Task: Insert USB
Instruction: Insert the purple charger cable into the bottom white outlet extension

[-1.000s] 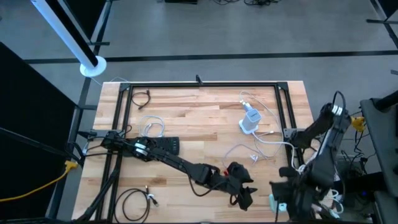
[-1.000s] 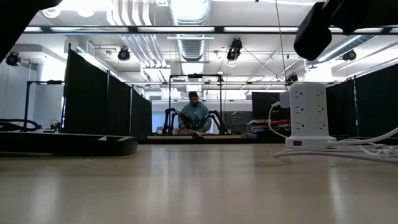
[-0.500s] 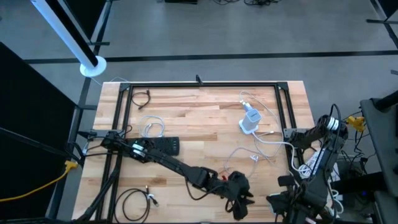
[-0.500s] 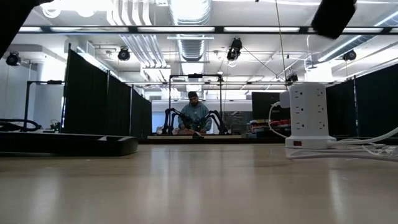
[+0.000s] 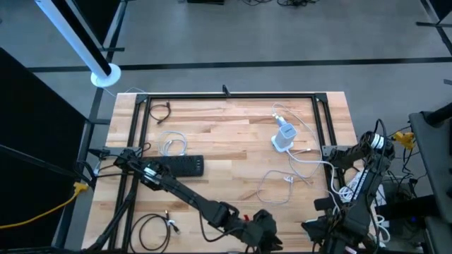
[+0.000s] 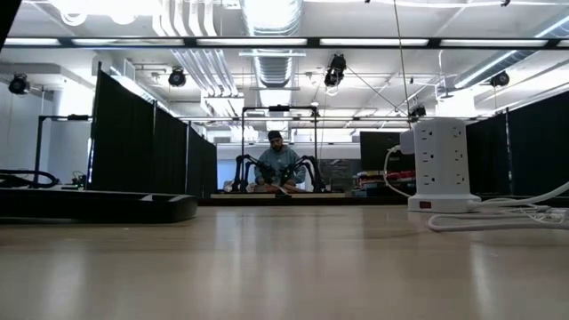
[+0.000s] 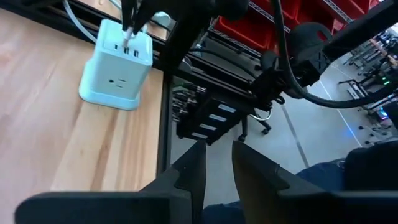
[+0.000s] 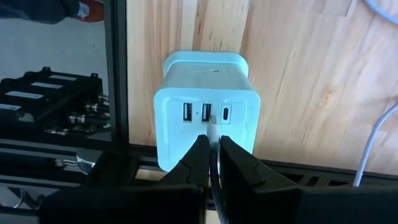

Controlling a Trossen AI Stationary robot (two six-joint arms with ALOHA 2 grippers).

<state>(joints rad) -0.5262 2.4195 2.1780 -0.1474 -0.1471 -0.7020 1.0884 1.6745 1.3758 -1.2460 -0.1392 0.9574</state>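
Seen from above, the right gripper (image 5: 337, 238) is at the charger cube on the table's right side. Low view: a tall power tower (image 6: 439, 165) and a black power strip. Left wrist: fingers (image 7: 194, 168) nearly together, empty. Right wrist: fingers (image 8: 200, 151) clamped on the USB plug (image 8: 212, 132), aligned lengthwise with the charger cube (image 8: 206, 112)'s middle port.

In the high view the left gripper (image 5: 265, 233) is partly cut off at the table's (image 5: 226, 127) near edge, so its fingers cannot be made out. The right gripper (image 5: 332, 240) is lost among dark arm parts on the table's right side. The person (image 6: 280, 164) behind is too small to detail.
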